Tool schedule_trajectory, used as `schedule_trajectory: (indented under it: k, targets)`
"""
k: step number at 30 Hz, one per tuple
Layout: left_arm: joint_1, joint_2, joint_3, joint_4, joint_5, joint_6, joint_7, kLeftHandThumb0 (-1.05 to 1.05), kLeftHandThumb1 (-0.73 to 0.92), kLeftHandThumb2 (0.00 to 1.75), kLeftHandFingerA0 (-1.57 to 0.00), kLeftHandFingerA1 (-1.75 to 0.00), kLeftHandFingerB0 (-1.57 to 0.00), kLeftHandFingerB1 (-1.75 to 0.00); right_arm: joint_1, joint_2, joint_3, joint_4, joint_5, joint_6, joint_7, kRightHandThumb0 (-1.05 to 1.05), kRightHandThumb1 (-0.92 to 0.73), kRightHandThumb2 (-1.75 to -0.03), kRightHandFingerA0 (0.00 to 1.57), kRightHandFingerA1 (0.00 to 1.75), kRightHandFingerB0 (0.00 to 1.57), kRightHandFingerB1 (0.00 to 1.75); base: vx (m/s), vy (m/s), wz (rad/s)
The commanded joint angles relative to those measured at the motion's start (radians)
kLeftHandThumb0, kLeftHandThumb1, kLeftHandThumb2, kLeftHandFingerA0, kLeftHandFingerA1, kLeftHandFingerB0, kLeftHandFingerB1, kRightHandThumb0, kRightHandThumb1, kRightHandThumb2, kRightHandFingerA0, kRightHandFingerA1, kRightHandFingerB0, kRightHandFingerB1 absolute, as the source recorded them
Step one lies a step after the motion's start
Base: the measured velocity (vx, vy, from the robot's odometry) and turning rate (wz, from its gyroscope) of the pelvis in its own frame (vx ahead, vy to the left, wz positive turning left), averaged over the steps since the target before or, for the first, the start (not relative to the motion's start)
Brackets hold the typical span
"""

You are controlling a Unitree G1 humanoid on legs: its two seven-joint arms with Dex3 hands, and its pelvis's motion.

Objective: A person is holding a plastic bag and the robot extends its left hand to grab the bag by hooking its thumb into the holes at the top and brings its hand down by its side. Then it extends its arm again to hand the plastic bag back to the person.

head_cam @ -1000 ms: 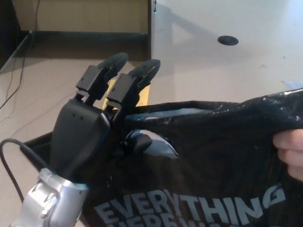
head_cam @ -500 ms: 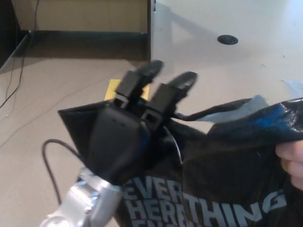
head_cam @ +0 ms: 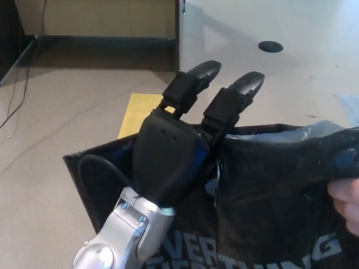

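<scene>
Far left: dark cable (head_cam: pixel 15 95) trailing across the floor (head_cam: pixel 50 145), dark baseboard (head_cam: pixel 101 43) along the wooden wall (head_cam: pixel 95 17) at the top. Yellow sheet (head_cam: pixel 137 115) lying flat on the floor, its near edge hidden behind the bag and robot hand.

Left-centre: silver wrist (head_cam: pixel 126 235) coming up from the bottom edge, thin black wire (head_cam: pixel 92 168) looping beside it. Left robot hand (head_cam: pixel 179 145) raised in mid-frame, back of the palm toward the camera, its two thick fingers (head_cam: pixel 193 84) slanting up to the right, apart from each other, above the bag's top edge. Thumb hidden behind the palm and bag; cannot tell whether it is hooked in a handle hole. No clear grip visible.

Centre to right: black plastic bag (head_cam: pixel 269 185) held up in the air, stretched wide across the lower frame, not resting on anything. Its left corner sticks out left of the wrist, top edge runs just behind the fingers' base. Pale grey lettering (head_cam: pixel 252 252) partly visible at the bottom, cut off by the frame.

Upper right: pale floor (head_cam: pixel 269 22) with a dark round disc on it.

Far right edge: a person's hand (head_cam: pixel 345 204) pinching the bag's right side.

Right robot hand not visible.
</scene>
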Motion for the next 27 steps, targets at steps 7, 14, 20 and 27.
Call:
schedule_trajectory:
  k: [7, 14, 20, 27]
  targets:
    - [-0.112, 0.026, 0.03, 0.022, -0.073, -0.056, 0.086, -0.23, 0.51, 0.91, -1.25, -1.36, -0.71, -0.67, -0.013, -0.014, -0.007, -0.001, 0.008, -0.006, -0.001, -0.29, -0.68, -0.6, 0.8, 0.52, 0.65, 0.46, 0.0, 0.0, 0.0]
    - [-0.146, 0.014, 0.046, 0.064, -0.061, -0.054, 0.216, -0.13, 0.71, 0.66, -0.92, -1.75, -0.6, -1.5, -0.027, -0.021, -0.005, -0.001, 0.004, 0.005, 0.007, -0.29, -0.68, -0.61, 0.8, 0.51, 0.64, 0.45, 0.0, 0.0, 0.0]
    - [-0.103, 0.033, 0.056, 0.025, -0.084, -0.067, 0.215, -0.16, 0.75, 0.69, -0.92, -1.75, -0.58, -1.41, 0.002, -0.015, 0.0, 0.003, 0.001, -0.007, 0.003, -0.3, -0.69, -0.61, 0.8, 0.52, 0.65, 0.45, 0.0, 0.0, 0.0]
    - [-0.073, 0.058, 0.084, -0.007, -0.095, -0.059, 0.215, -0.19, 0.76, 0.68, -0.91, -1.75, -0.54, -1.5, 0.015, -0.019, 0.0, -0.002, 0.001, -0.017, -0.006, -0.3, -0.68, -0.61, 0.8, 0.51, 0.66, 0.46, 0.0, 0.0, 0.0]
